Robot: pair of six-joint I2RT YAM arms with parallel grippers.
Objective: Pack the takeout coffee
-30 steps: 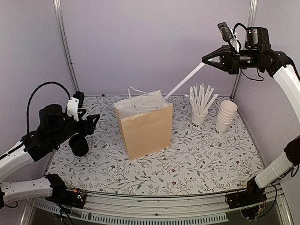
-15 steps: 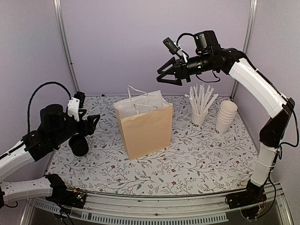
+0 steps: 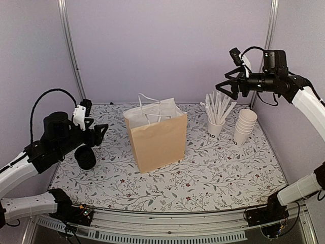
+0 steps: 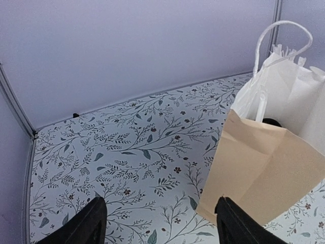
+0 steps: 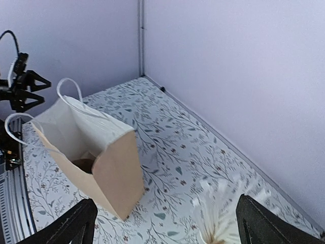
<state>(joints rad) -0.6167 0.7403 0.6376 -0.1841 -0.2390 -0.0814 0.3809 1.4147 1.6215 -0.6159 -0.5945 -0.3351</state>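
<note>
A: Biggest first. What's there?
B: Flower-patterned table. Mid-table stands an upright brown paper bag with a white lining and white loop handles, mouth open.

A: Arms?
B: The left gripper hangs low on the left, near the bag but not touching it. Fingers wide apart, nothing between them. The right gripper is held high at the far right, above the straws. Also spread, also empty.

A: Small stuff?
B: A stack of lidless white paper cups at far right, with a white cup of straws just beside it on the bag side.

A: And the takeout coffee?
B: Down inside the bag. Only a dark round top shows through the mouth; can't tell how many.
</note>
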